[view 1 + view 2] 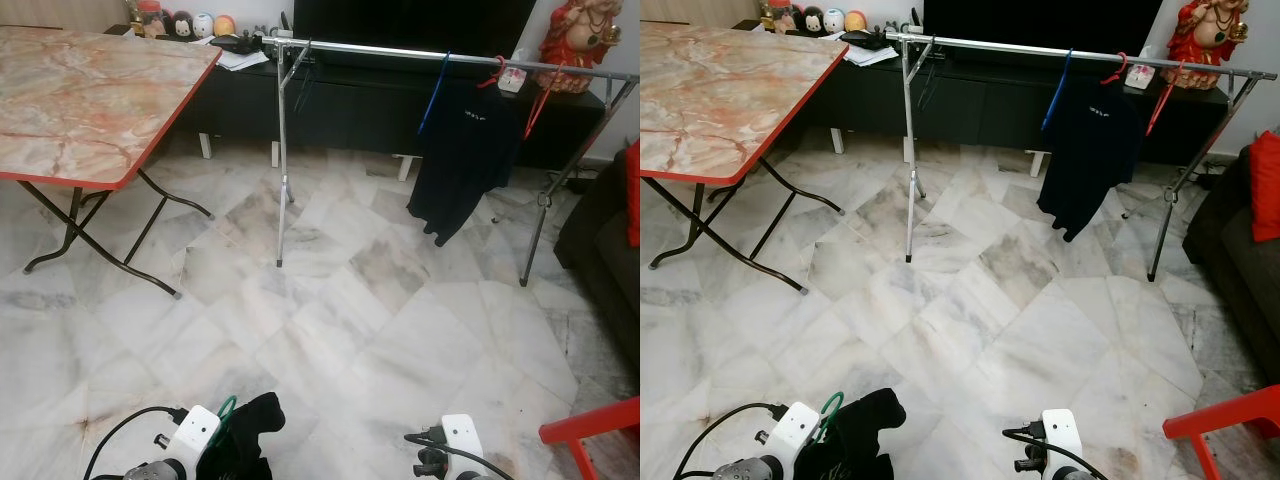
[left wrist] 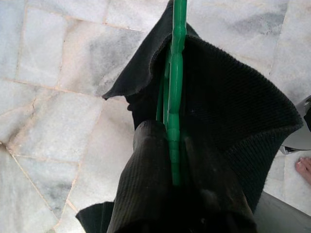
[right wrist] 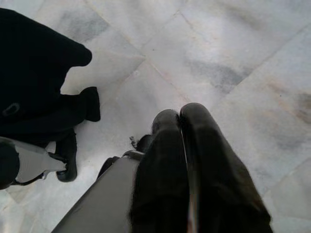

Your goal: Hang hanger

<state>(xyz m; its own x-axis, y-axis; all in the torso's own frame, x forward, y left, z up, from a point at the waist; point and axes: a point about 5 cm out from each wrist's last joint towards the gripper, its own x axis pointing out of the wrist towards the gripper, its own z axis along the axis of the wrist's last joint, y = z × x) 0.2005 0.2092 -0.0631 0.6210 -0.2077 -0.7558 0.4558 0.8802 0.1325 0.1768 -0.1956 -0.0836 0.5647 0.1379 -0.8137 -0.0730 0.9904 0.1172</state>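
Hanger: a green hanger (image 2: 174, 102) with a black garment (image 2: 228, 126) draped over it, carried low at the bottom left of the head views, well short of the rack.
Left gripper: the left gripper (image 2: 172, 160) has its two black fingers closed on the hanger's green stem, the cloth bunched around them (the hook end runs up out of the wrist picture, so I cannot tell which way it faces).
Right gripper: the right gripper (image 3: 181, 121) hangs at the bottom right, fingers pressed together with nothing between them, pointing at the marble floor (image 1: 350, 330).
Rack: a metal clothes rack (image 1: 400, 52) spans the upper middle of the frame, its rail running from upper centre to the upper right edge; a dark shirt (image 1: 465, 160) already hangs on it right of centre, with a blue hanger (image 1: 433, 95) and a red hanger (image 1: 535, 105) beside it.
Free rail: the stretch between the left post and the blue hanger looks open, which I judge the likely spot.
Table: a marble-topped folding table (image 1: 80, 90) fills the upper left, its legs splayed toward the walking line.
Risks: the garment could slide off the stem as the arm lifts, since the grip is on the hanger and not the cloth; a hook turned the wrong way would miss the rail; steering too far left risks clipping the table leg; crowding the hung shirt could knock its hanger.
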